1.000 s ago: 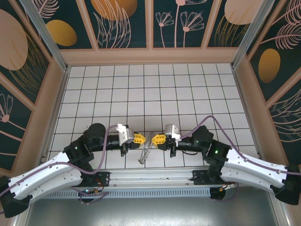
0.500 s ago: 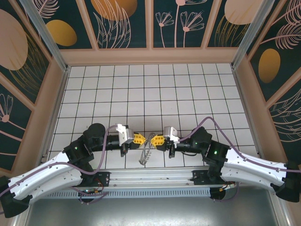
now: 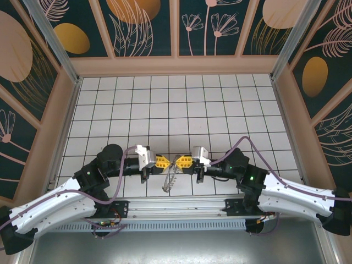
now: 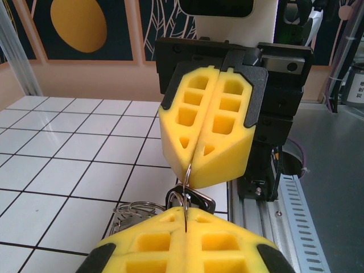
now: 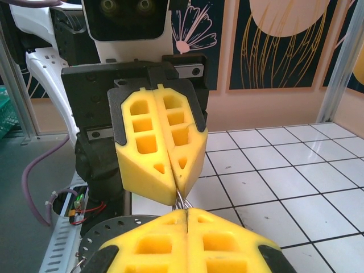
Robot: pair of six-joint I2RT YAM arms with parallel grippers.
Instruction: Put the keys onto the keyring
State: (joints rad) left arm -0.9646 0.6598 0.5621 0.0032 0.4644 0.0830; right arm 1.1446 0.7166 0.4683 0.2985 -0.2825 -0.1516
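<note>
- At the near edge of the table, the two arm bases are seen bolted beside a metal rail, the left arm on the left.
- Just beyond the rail, the left fingers and the right fingers are pointed tip to tip, well above the white tiles and very near each other.
- Both pairs of yellow fingers are pressed fully together. A thin wire of the keyring is pinched in each seam.
- From the left wrist, that wire is seen running from the seam of the left fingers up to the tip of the right fingers.
- The rest of the keyring is hung from the gap between the fingers back toward the rail, its small metal loops bunched above the tiles.
- The keys, one small dark piece, are seen just behind the wire, under the tip of the right fingers. Whether they are threaded on the wire cannot be told.
- Farthest off, the table is closed in by dark panels painted with flowers.
</note>
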